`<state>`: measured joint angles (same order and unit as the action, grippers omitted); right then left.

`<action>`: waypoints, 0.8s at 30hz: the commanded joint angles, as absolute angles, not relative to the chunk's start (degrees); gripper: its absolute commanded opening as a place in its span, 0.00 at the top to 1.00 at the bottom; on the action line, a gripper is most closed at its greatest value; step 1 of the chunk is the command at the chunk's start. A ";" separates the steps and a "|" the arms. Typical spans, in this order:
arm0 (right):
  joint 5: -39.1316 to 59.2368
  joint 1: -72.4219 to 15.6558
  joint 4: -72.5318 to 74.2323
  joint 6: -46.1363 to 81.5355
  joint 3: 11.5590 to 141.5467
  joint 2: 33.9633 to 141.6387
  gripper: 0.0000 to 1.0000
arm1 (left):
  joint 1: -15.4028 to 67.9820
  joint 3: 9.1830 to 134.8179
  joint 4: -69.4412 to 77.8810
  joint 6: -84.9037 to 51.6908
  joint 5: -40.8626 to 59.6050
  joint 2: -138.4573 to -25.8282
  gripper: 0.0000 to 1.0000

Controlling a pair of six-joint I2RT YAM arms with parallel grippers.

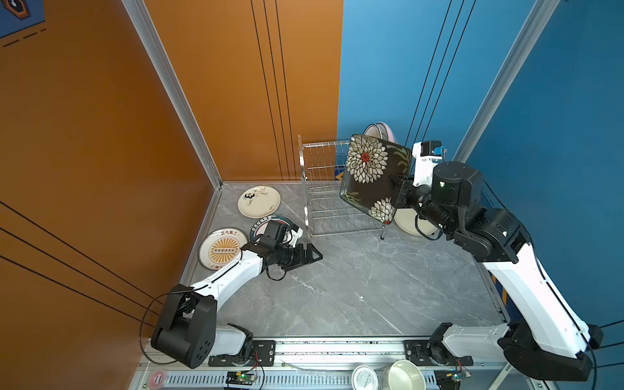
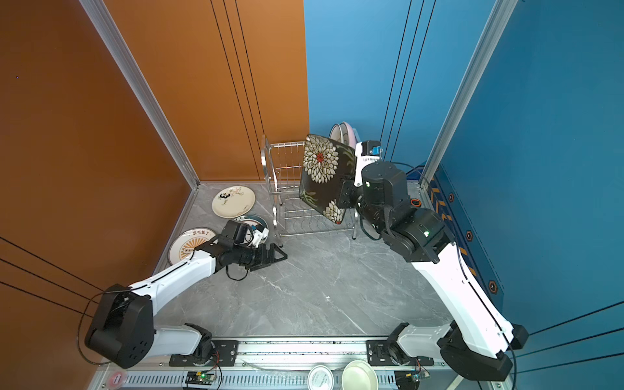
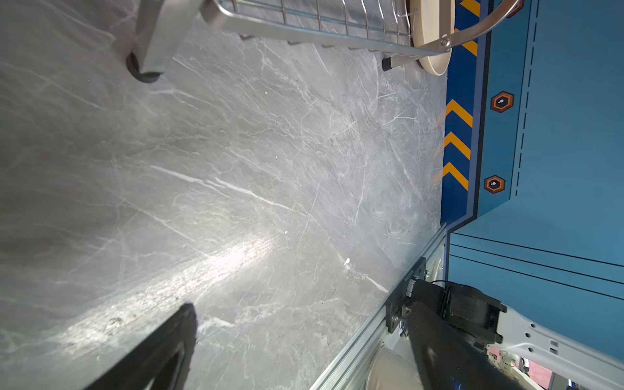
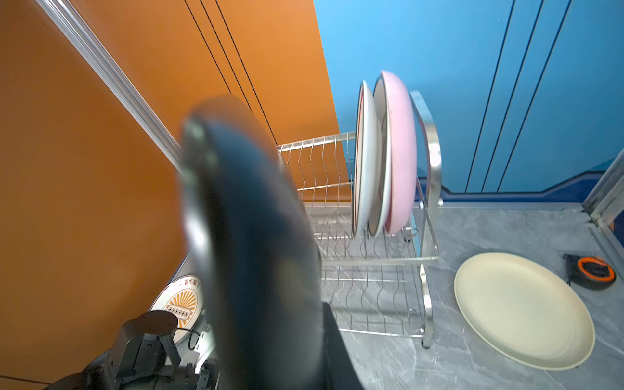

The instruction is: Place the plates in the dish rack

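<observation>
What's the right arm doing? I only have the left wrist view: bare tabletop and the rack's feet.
Observer: The right gripper is shut on the black floral plate, holding it on edge in the air close to the dish rack.
Operator: Anything racked yet?
Observer: Yes, a pink plate stands upright at the upper tier's right end, with at least one white plate beside it.
Operator: What's lying on my side?
Observer: Three lie flat left of the rack: panda plate, orange sunburst plate, dark-rimmed plate.
</observation>
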<state>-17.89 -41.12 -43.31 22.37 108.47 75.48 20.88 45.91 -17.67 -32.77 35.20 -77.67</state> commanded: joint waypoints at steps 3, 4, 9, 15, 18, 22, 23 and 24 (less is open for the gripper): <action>-28.12 -41.98 -25.17 14.78 114.78 79.90 1.00 | 20.21 45.11 -18.81 -31.90 35.25 -76.73 0.02; -29.24 -41.92 -23.37 13.92 114.77 80.72 1.00 | 20.19 45.12 -18.81 -31.90 35.22 -76.77 0.02; -34.01 -41.70 -13.70 9.96 114.86 85.35 1.00 | 20.21 45.09 -18.82 -31.90 34.99 -76.86 0.02; -39.54 -41.54 -4.47 3.12 116.45 91.62 1.00 | 19.90 45.38 -18.76 -31.73 35.05 -77.56 0.02; -41.38 -40.65 -1.88 1.66 116.95 94.46 1.00 | 19.73 45.88 -18.81 -31.40 35.17 -78.08 0.02; -43.23 -38.34 0.07 -0.26 118.51 98.08 1.00 | 19.43 46.66 -18.81 -31.12 35.62 -79.05 0.02; -43.77 -38.08 0.67 -0.67 118.80 98.81 1.00 | 19.34 46.84 -18.79 -31.11 35.68 -79.26 0.02; -43.87 -37.87 1.10 -0.87 118.98 99.33 1.00 | 19.25 47.03 -18.82 -31.00 35.73 -79.44 0.02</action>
<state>-39.13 -39.11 -10.85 1.48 114.83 100.36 19.77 45.87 -17.67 -32.36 35.20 -78.63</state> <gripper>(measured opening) 0.132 0.982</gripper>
